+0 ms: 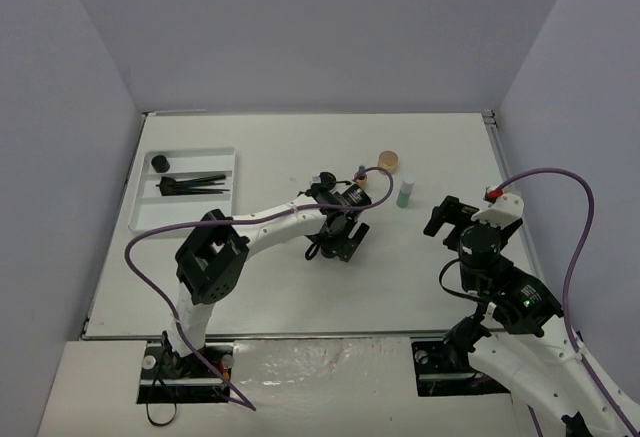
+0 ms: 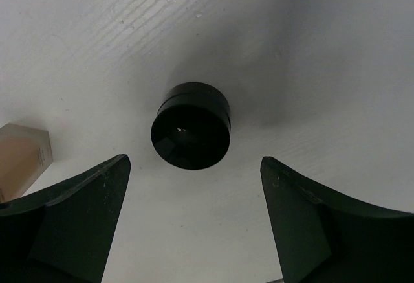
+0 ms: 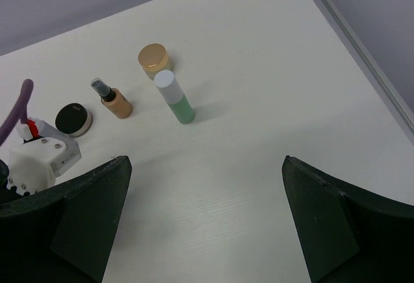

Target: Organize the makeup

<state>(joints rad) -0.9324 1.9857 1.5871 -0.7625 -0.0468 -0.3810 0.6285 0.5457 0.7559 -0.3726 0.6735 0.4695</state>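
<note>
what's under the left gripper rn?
A black round pot on the table, untouched, between the open jaws of the left gripper. In the top view the gripper covers it.

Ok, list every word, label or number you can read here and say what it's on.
None can be read.
Beige box: faint marks along its edge, too blurred to read.
Green-white bottle, black pot, tan compact: no print visible.

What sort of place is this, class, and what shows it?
Probably a robot test cell: a white table boxed in by blank grey walls, a left arm and right arm bolted at its near edge, and a white tray holding some makeup.
</note>
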